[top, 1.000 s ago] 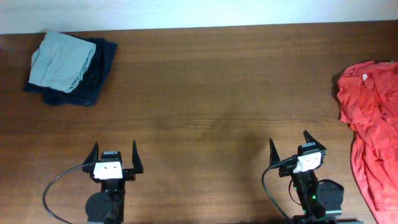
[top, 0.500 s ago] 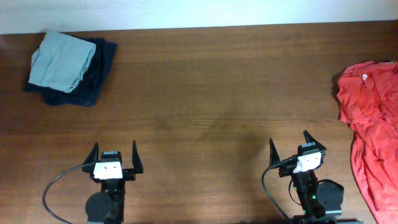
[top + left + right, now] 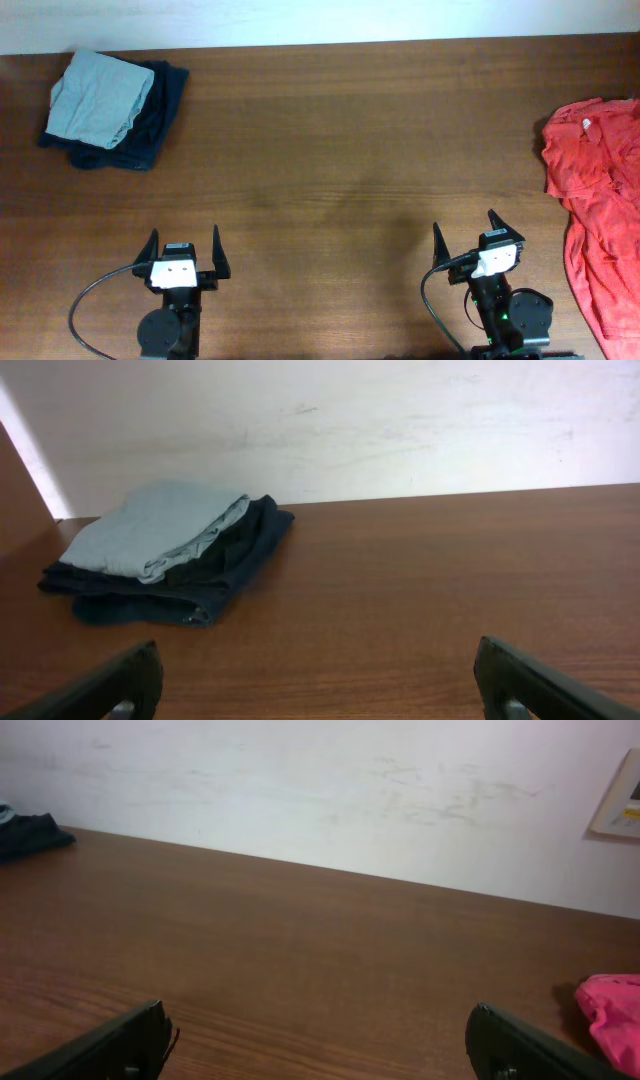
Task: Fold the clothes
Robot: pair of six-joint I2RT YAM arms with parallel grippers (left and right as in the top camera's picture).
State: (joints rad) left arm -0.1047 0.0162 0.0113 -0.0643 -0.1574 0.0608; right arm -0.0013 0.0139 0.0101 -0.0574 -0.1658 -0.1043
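A folded pale grey-teal T-shirt lies on top of a folded dark navy garment at the table's far left corner; both also show in the left wrist view, the T-shirt over the navy garment. A crumpled red shirt lies unfolded at the right edge, its corner visible in the right wrist view. My left gripper is open near the front edge, far from the pile. My right gripper is open too, left of the red shirt. Neither holds anything.
The brown wooden table ends at a white wall along the back. A black cable loops beside the left arm's base. A wall plate shows at the far right.
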